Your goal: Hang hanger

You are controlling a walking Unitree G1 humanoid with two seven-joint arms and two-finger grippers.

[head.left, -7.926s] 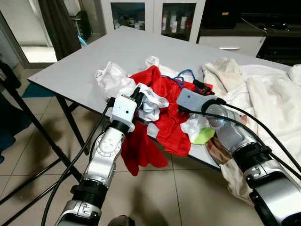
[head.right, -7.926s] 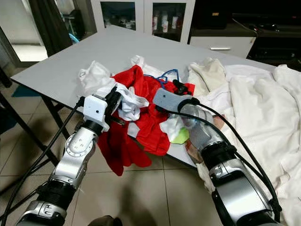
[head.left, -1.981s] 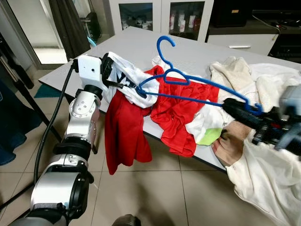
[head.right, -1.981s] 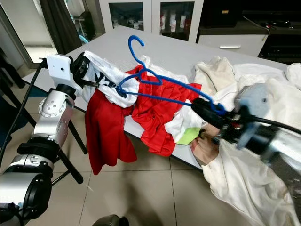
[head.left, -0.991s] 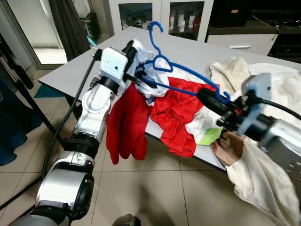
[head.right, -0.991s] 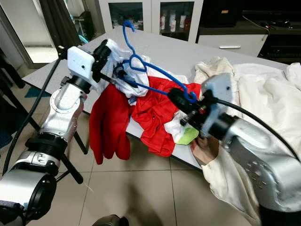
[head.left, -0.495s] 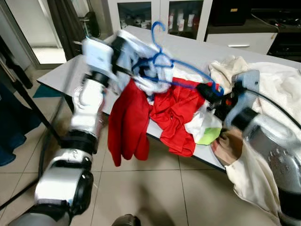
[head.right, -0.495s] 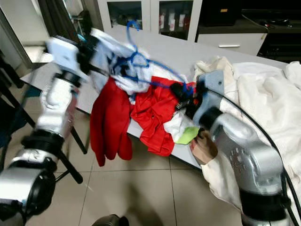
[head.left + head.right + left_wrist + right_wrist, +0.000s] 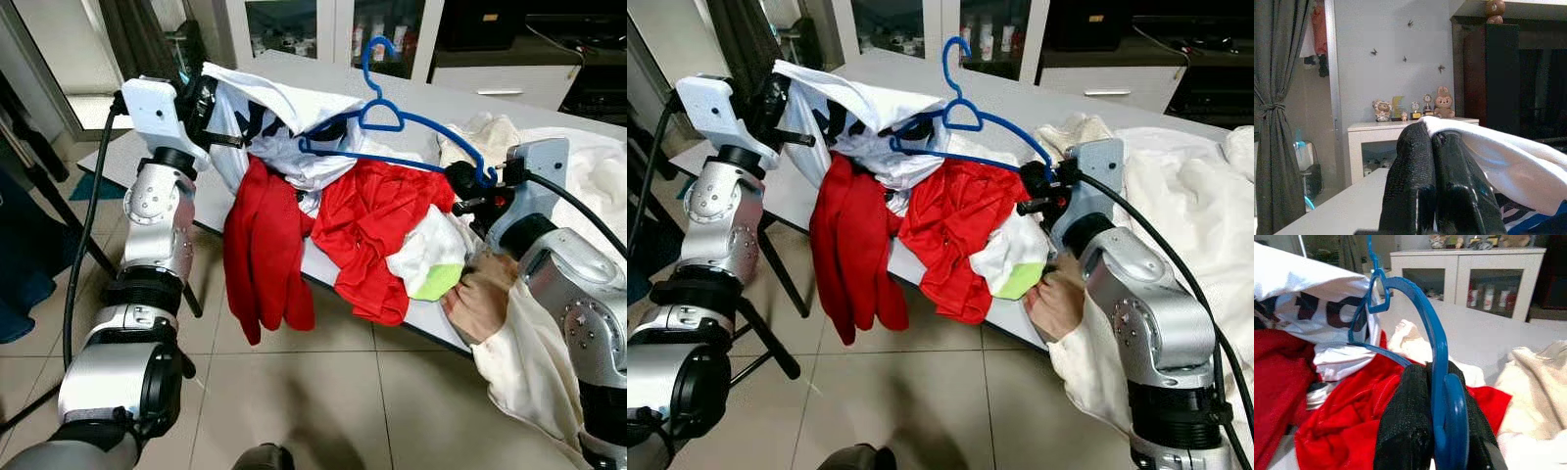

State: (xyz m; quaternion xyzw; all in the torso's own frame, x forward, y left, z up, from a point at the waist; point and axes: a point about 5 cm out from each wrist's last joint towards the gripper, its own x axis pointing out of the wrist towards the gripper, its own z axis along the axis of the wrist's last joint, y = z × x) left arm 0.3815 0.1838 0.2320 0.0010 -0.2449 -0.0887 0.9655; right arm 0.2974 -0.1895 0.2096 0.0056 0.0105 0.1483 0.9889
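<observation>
Grey table (image 9: 451, 103); one blue hanger (image 9: 431, 132) pinched by right hand (image 9: 468, 181); left hand (image 9: 201, 103) gripping one white shirt (image 9: 284, 108).

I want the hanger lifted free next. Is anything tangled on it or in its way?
No. The white garment held up by the left tool is behind the far end of the blue hanger, whose near end the right tool clamps. The red garment hangs just beneath.

Tiled floor (image 9: 392, 401), glass-fronted cabinet (image 9: 333, 29).
</observation>
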